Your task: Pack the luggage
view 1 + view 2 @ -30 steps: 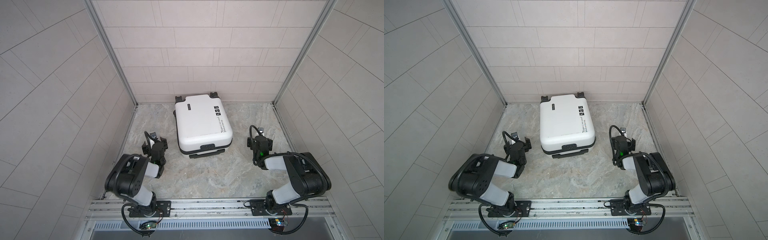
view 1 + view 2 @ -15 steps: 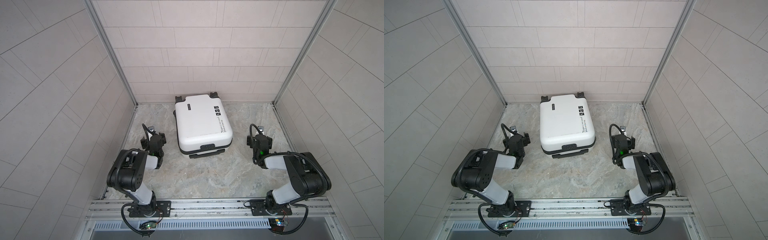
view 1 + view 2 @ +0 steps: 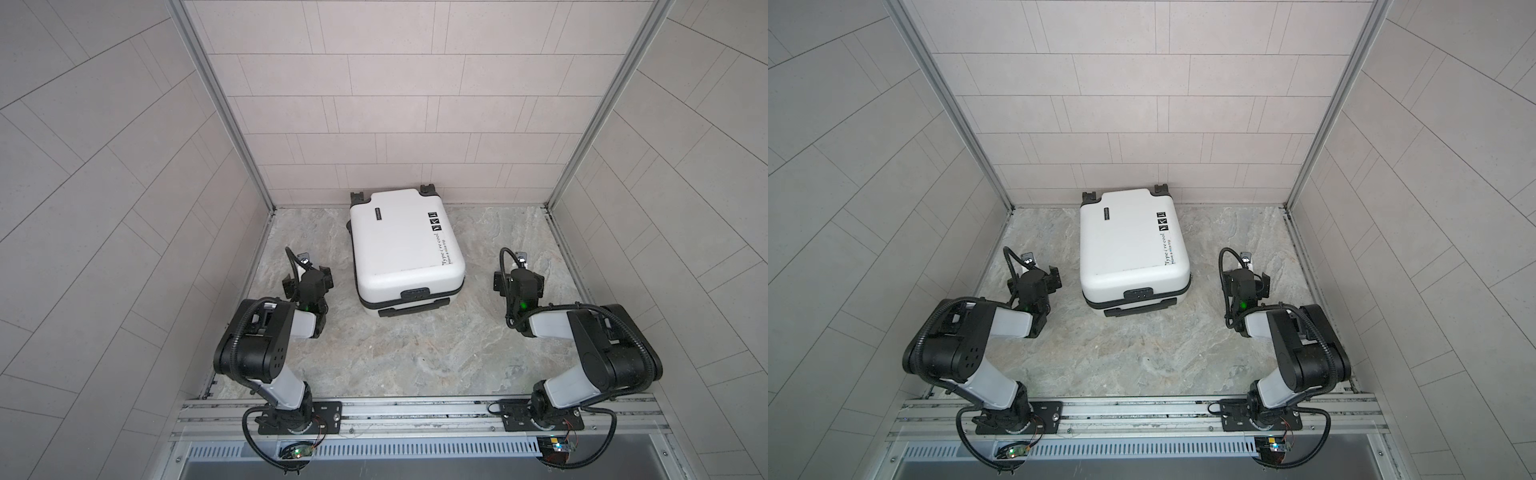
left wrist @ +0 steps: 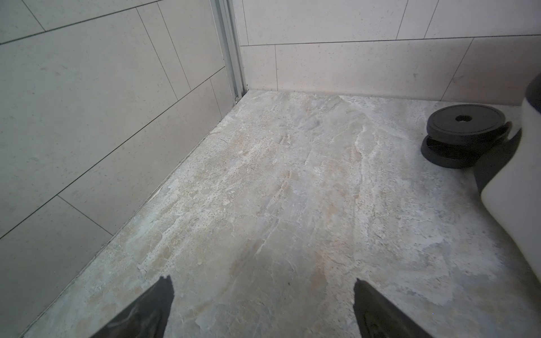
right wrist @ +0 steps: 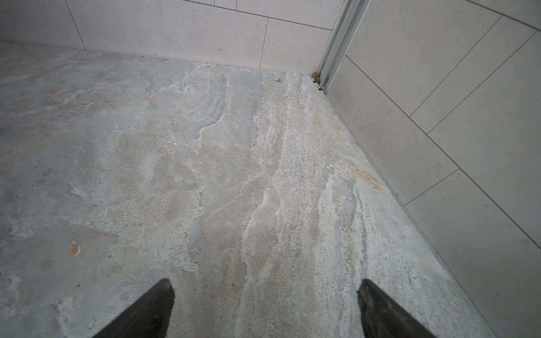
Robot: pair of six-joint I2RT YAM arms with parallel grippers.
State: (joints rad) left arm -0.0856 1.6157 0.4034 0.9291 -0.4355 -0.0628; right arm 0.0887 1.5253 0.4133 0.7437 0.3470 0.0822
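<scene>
Well back from the front rail, the black left gripper [image 3: 307,279] and the black right gripper [image 3: 518,281] are hovering low over the marbled grey stone tabletop [image 3: 395,345]. Both are standing wide open and gripping nothing. Between them and farther back, the small white hard-shell luggage [image 3: 405,241] is lying flat and closed, its black spinner wheels [image 4: 465,123] pointing toward the far beige tiled wall [image 3: 395,124].

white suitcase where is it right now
In both top views the white suitcase lies flat, centred near the back wall, between the left gripper and right gripper.
</scene>
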